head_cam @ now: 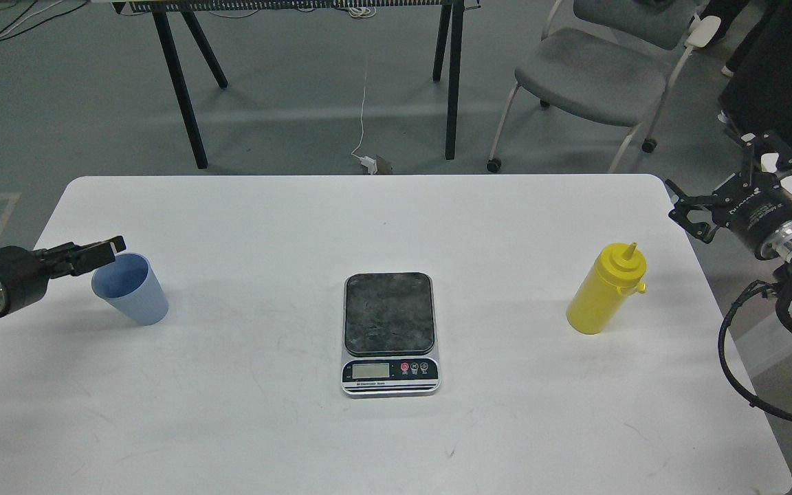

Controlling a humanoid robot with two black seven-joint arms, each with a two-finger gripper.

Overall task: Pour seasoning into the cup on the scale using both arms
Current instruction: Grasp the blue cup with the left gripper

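Note:
The light blue cup [131,289] stands upright on the white table [396,220] at the left. The scale [389,333] lies at the table's middle with nothing on its dark platform. The yellow seasoning bottle [606,289] stands upright at the right, cap on. My left gripper [97,251] reaches in low from the left, its tip at the cup's far-left rim; it is seen edge-on, so its two fingers cannot be told apart. My right gripper [709,172] is open and empty, off the table's right edge, above and to the right of the bottle.
A grey chair [595,75] stands on the floor behind the table's right corner. Black legs [176,82] of another table stand behind the left and middle. A white cable [364,103] runs across the floor. A black cable loop [733,371] hangs from my right arm.

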